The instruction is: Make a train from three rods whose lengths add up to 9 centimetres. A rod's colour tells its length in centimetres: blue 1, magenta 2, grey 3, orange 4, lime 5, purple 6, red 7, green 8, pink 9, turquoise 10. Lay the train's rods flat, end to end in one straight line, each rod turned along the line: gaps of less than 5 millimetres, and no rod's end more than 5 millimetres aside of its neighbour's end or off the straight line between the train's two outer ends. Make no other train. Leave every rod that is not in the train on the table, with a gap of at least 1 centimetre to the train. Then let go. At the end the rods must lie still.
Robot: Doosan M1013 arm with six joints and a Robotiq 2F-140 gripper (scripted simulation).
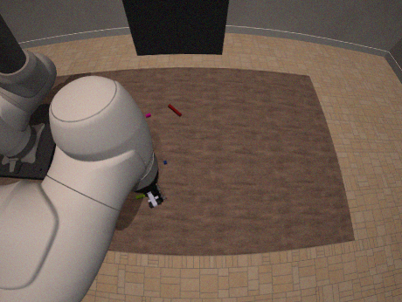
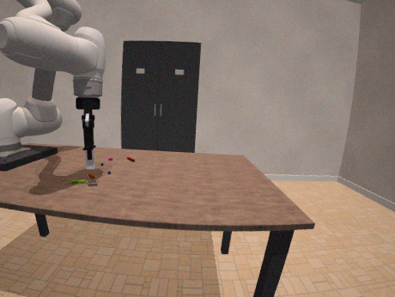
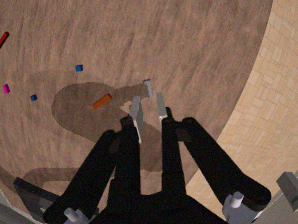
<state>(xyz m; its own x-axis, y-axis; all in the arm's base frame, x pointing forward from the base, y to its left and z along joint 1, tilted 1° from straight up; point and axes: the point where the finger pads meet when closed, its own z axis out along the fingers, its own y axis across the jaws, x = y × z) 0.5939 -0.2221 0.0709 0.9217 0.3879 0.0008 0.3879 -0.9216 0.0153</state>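
Observation:
My gripper (image 1: pixel 154 201) (image 2: pixel 89 165) (image 3: pixel 149 103) is nearly shut with nothing between its fingers and hangs a little above the table near its left front. A lime rod (image 1: pixel 140 196) (image 2: pixel 78 181) lies flat just left of it and is hidden in the wrist view. An orange rod (image 2: pixel 91 175) (image 3: pixel 101 100) and a grey rod (image 2: pixel 92 184) (image 3: pixel 148 86) lie close under the fingertips. Two small blue rods (image 2: pixel 102 164) (image 2: pixel 109 172) (image 3: pixel 79 67) (image 3: pixel 33 98) lie further back; one of them shows in the top view (image 1: pixel 165 162). A magenta rod (image 1: pixel 148 115) (image 2: pixel 110 159) (image 3: pixel 5 88) and a red rod (image 1: pixel 175 110) (image 2: pixel 130 159) (image 3: pixel 3 38) lie beyond them.
The brown table (image 1: pixel 262 175) (image 2: pixel 193 193) stands on a tiled floor. The arm's base (image 2: pixel 17 156) is at the table's left back corner. A dark cabinet (image 2: pixel 161 96) stands against the wall behind.

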